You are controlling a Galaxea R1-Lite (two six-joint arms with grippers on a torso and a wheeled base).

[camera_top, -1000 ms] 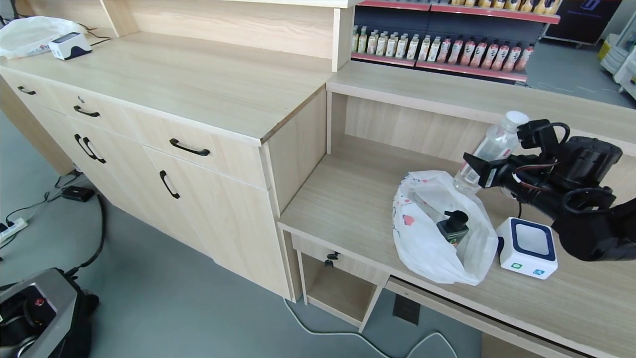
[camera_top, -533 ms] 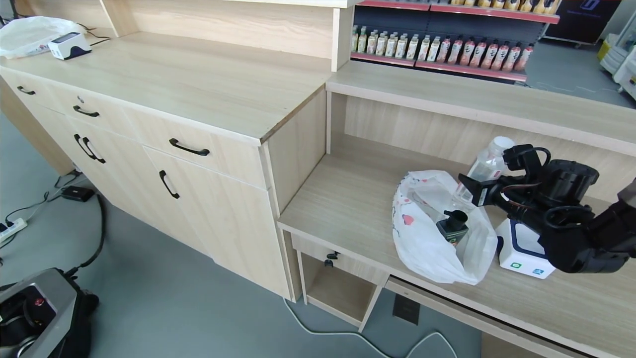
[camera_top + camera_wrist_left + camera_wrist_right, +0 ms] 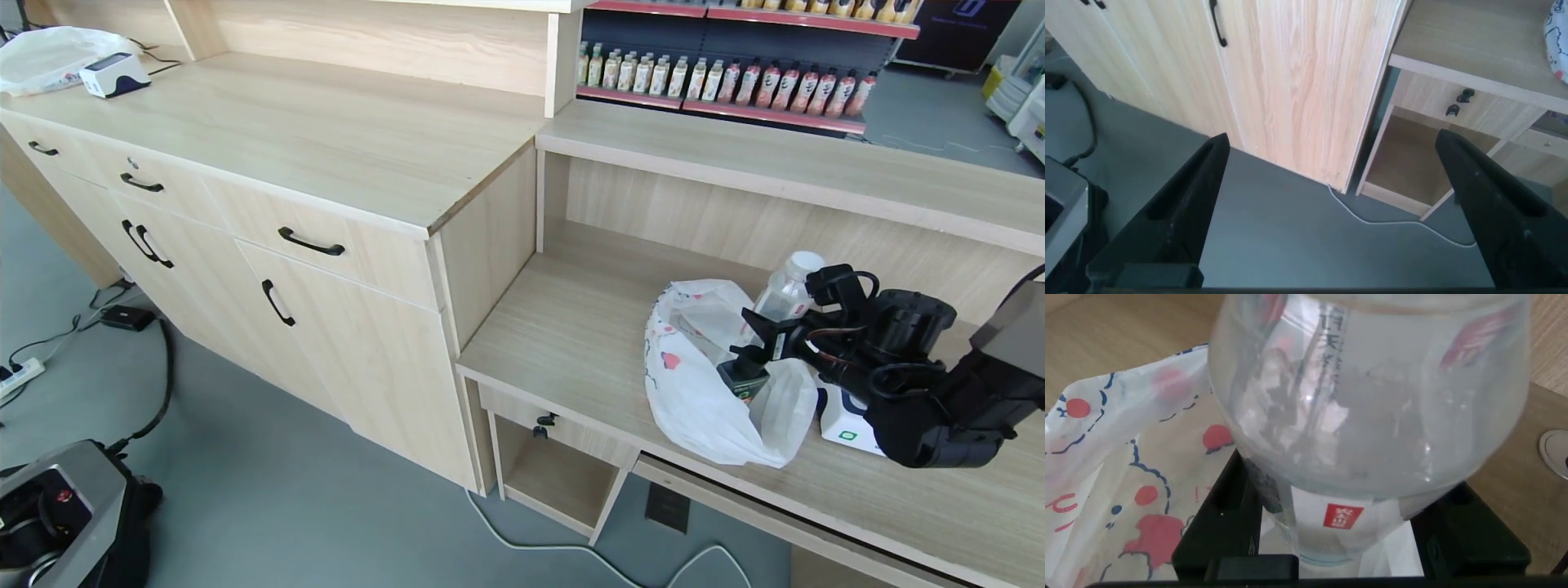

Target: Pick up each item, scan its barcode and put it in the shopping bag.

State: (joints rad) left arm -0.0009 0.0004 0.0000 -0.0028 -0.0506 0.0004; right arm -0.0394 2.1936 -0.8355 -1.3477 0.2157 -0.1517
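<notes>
Right pincer point(image 3: 771, 328) lowered, gripping bottle point(image 3: 785, 286), over shopping bag point(image 3: 694, 400)

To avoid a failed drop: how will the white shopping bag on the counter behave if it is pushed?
The shopping bag looks thin and crumpled, so probably floppy; its rim may fold under the water bottle. It seems light, with a small dark bottle visible inside, so a push could slide it.

My head camera looks forward and down from high, well back from the counter point(image 3: 571, 327) and cabinet point(image 3: 351, 327). My left wrist camera is held high, facing that cabinet's foot and the floor point(image 3: 1290, 237). My right wrist camera sits hard against the water bottle point(image 3: 1372, 416) above the shopping bag point(image 3: 1127, 498); my head view shares both.
</notes>
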